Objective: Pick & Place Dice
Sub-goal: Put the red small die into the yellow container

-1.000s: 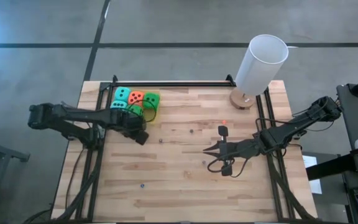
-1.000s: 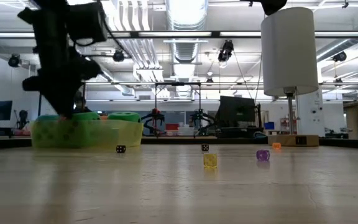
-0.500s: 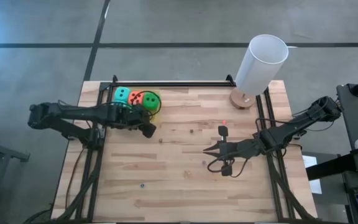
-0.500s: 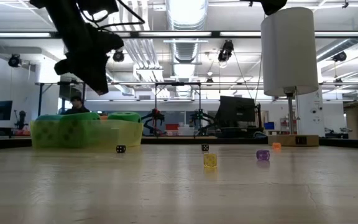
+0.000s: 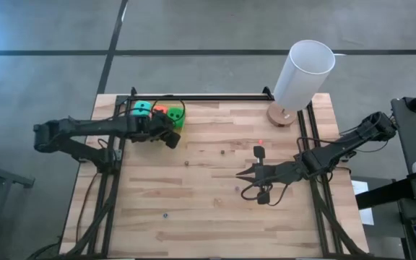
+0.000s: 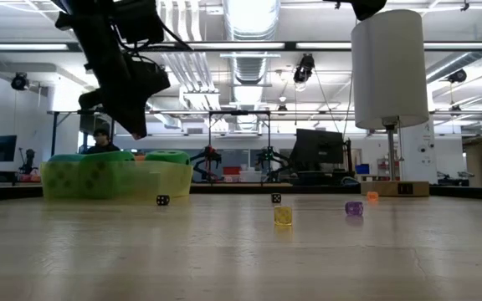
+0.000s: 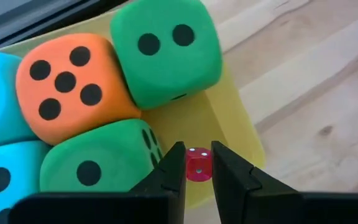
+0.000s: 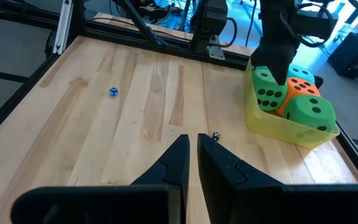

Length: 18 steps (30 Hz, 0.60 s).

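Left jaws (image 7: 197, 169) pinching small red die (image 7: 197, 165) over yellow tray (image 7: 232, 121), foam dice (image 7: 70, 84) inside

A wooden table (image 5: 215, 202) carries a yellow tray (image 5: 180, 112) upper left, a lamp (image 5: 302, 76) upper right, and scattered small dice (image 6: 283, 216).

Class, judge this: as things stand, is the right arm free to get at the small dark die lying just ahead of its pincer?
Probably yes. The right pincer sits high over bare wood, shut, and the small dark die lies just ahead with nothing between them. It would need to open first.
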Each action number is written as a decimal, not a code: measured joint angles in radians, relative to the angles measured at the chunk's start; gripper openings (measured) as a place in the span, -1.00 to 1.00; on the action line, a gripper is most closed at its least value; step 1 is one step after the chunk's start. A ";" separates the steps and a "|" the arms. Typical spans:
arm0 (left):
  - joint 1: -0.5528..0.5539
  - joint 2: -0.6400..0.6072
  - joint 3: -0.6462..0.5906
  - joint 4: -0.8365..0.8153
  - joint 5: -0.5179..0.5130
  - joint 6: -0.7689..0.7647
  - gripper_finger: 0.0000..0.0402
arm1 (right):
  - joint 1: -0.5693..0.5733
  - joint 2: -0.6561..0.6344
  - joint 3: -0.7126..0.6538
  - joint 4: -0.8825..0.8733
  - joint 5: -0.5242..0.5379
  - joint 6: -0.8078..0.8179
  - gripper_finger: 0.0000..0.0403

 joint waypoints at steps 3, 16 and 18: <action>0.007 0.001 -0.001 0.005 0.000 0.024 -0.73 | 0.000 0.000 0.000 0.000 0.000 0.000 -0.86; 0.046 0.001 -0.001 0.074 -0.001 0.054 -0.46 | 0.000 0.000 0.000 0.000 0.000 0.000 -0.86; 0.051 0.001 -0.001 0.074 0.000 0.054 -0.41 | 0.000 0.000 0.000 0.000 0.000 0.000 -0.86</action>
